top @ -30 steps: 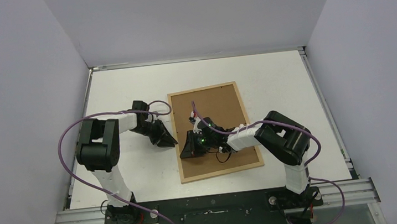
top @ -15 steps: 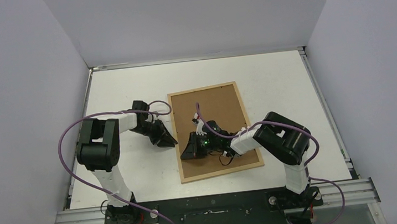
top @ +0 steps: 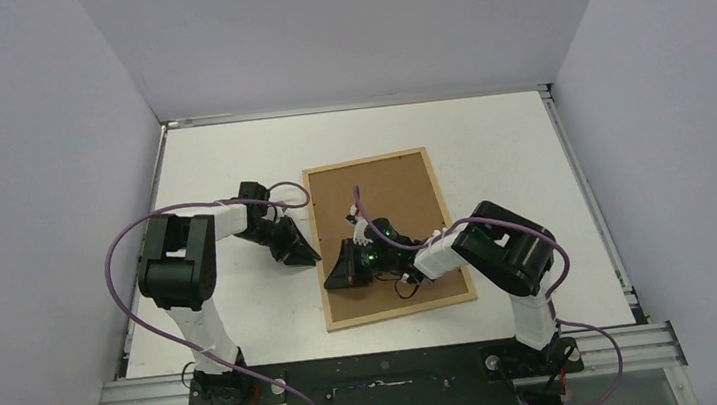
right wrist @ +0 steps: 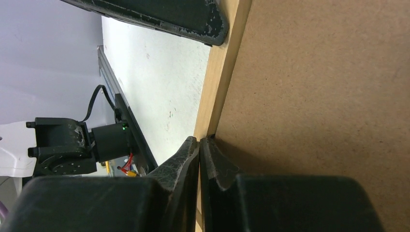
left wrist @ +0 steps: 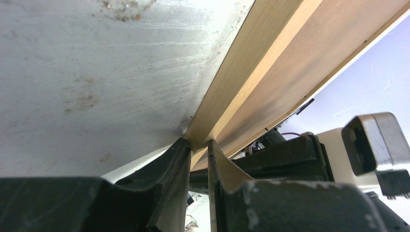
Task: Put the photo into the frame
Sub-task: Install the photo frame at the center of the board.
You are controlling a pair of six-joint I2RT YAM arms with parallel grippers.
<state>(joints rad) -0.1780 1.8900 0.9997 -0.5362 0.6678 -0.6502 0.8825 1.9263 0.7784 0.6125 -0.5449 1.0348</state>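
Note:
The frame (top: 394, 199) lies back side up in the middle of the table, its brown backing board inside a light-wood rim. The photo is hidden. My left gripper (top: 314, 258) is at the frame's left rim; in the left wrist view its fingers (left wrist: 198, 144) are pinched on the wooden rim (left wrist: 261, 63). My right gripper (top: 332, 277) lies low over the board's left part. In the right wrist view it (right wrist: 199, 140) is shut, with its tips at the seam between the rim (right wrist: 220, 92) and the backing board (right wrist: 329, 96).
The white table (top: 230, 166) has raised rails on the left, right and far sides, with grey walls around. A metal rail (top: 382, 371) carrying both arm bases runs along the near edge. The left gripper's finger (right wrist: 159, 14) shows at the top of the right wrist view.
My right gripper has slid slightly left and nearer, towards the frame's left rim. The left arm and the frame have not visibly moved.

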